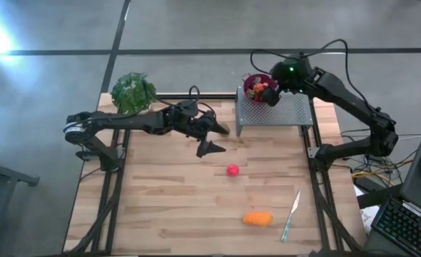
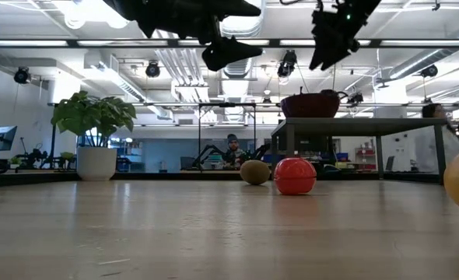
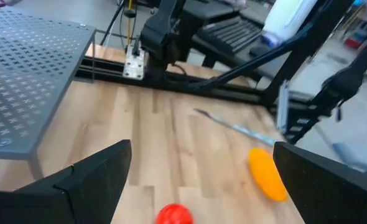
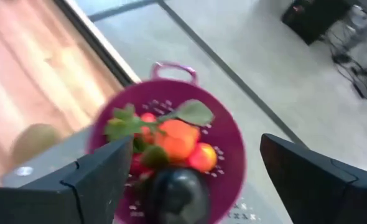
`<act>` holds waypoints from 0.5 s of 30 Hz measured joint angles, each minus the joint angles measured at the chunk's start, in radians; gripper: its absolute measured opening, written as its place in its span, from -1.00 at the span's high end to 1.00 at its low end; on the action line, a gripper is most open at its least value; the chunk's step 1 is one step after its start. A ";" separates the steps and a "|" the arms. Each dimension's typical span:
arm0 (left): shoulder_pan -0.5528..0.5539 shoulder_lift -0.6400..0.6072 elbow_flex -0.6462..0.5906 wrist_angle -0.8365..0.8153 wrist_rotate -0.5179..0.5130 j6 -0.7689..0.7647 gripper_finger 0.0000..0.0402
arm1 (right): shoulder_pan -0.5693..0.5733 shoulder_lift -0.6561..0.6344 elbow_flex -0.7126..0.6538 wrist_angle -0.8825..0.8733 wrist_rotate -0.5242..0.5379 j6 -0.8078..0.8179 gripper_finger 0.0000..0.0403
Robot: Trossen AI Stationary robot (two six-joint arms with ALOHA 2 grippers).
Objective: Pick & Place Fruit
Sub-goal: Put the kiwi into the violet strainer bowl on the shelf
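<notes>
Pale wood table [image 1: 168,207] on a dark frame, concrete floor around it; a green leafy plant [image 1: 133,91] sits at the far left corner and a grey perforated stand [image 1: 282,113] at the far right.

Right gripper [image 1: 269,93] hangs over a purple colander [image 1: 252,87] on the stand's far left corner — fingers spread wide, nothing between them. Right wrist view: the colander's fruit [image 4: 171,146] lies directly below the gripper, orange and red pieces with green leaves, and a dark round plum [image 4: 174,193] nearest the fingers.

Left gripper [image 1: 212,139] is raised over the middle of the table, just beside the stand's left edge — jaws wide apart, empty. A pink-red ball [image 1: 232,170] rests on the wood near it, toward the front and slightly to the right. Farther front lies an oblong orange piece [image 1: 257,218], and right of that a slim pale knife [image 1: 290,214].

Low view: a brown kiwi [image 2: 254,172] sits on the table behind the ball and a little to its left, clearly apart from it.
</notes>
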 joint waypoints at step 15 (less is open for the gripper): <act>0.010 0.047 0.000 -0.184 -0.423 0.412 -0.98 | 0.181 -0.109 0.046 -0.076 -0.009 0.039 -0.19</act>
